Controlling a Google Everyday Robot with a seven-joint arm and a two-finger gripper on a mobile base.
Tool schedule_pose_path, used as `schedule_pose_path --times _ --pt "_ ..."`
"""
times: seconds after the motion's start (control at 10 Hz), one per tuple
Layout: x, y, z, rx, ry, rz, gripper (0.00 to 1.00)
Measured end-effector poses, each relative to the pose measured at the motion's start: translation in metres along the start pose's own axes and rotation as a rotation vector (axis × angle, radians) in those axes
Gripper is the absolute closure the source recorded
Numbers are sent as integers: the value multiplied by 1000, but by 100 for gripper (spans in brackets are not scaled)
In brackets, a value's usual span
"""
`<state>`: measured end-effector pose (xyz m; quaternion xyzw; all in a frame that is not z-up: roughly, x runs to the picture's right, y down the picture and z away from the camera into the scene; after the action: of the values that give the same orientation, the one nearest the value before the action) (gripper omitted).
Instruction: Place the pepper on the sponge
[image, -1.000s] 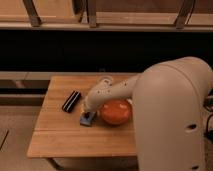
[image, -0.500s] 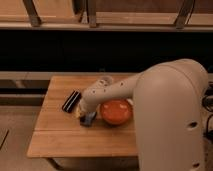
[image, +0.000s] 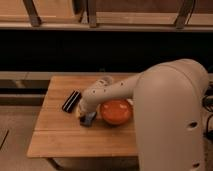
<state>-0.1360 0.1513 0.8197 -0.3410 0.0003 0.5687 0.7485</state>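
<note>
Though half hidden, tool (image: 83, 114) seemingly over sponge (image: 90, 120), beside dish (image: 118, 111).

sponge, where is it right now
Camera view: the sponge sits on the table just left of the orange dish, with the gripper right at it and the black bar further left.

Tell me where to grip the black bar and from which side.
Grip the black bar across its narrow middle, from above: it lies flat and diagonal on the wooden table, long sides free. The gripper is at the sponge, beside the orange dish.
</note>
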Motion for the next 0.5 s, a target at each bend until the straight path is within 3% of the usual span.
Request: schedule_pose_path --times 0.3,0.4,0.5 --pt "0 0 0 0 0 1 99" --pt "0 0 0 0 0 1 95" --pt "0 0 0 0 0 1 83"
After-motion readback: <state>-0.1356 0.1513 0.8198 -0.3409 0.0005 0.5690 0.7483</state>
